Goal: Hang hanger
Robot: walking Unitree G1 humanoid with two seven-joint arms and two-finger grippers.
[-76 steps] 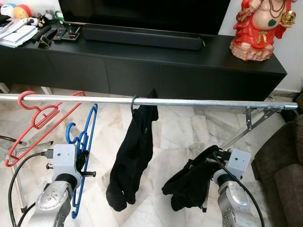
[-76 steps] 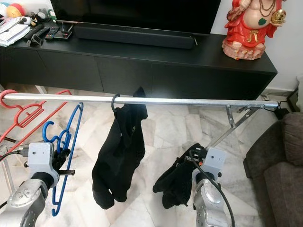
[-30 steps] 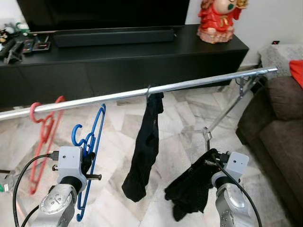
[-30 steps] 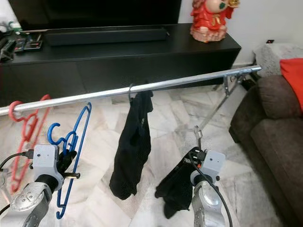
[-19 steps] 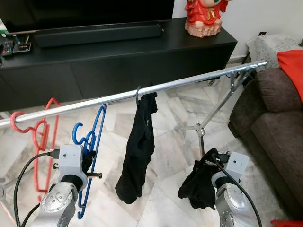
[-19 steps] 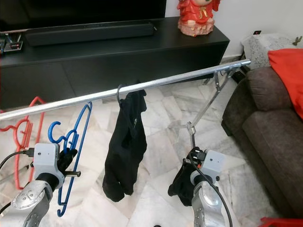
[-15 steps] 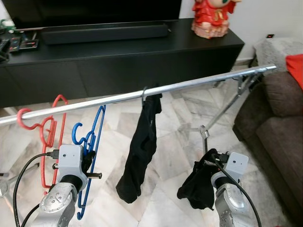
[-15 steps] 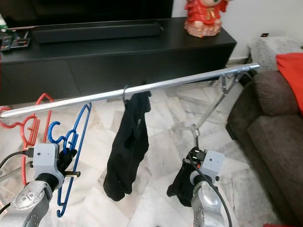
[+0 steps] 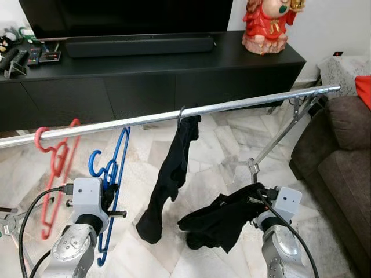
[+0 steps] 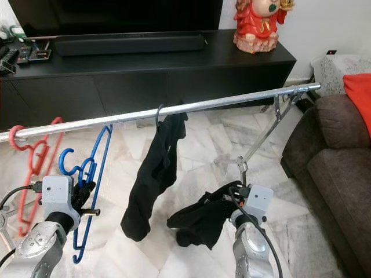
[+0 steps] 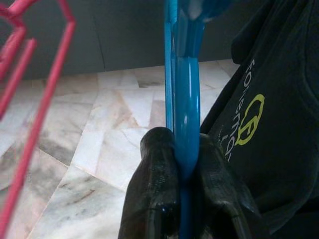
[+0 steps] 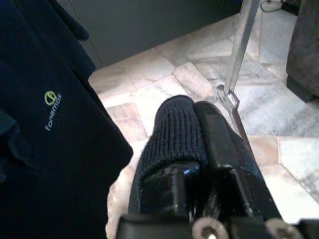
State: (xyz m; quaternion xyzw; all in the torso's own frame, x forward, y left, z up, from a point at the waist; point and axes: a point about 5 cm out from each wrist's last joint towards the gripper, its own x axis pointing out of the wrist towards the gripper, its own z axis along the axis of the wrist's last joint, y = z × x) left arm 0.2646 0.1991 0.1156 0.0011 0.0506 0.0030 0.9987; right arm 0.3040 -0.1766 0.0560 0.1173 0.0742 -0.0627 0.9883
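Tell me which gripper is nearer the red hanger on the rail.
Left. The left gripper, shut on the blue hanger, sits just beside the red hanger. The right gripper, shut on a black garment, is far across, past the hung black shirt.

A long black TV cabinet stands against the white wall, carrying a dark screen, a black soundbar and a red figurine. The floor is pale veined marble. A brown sofa stands at the right.
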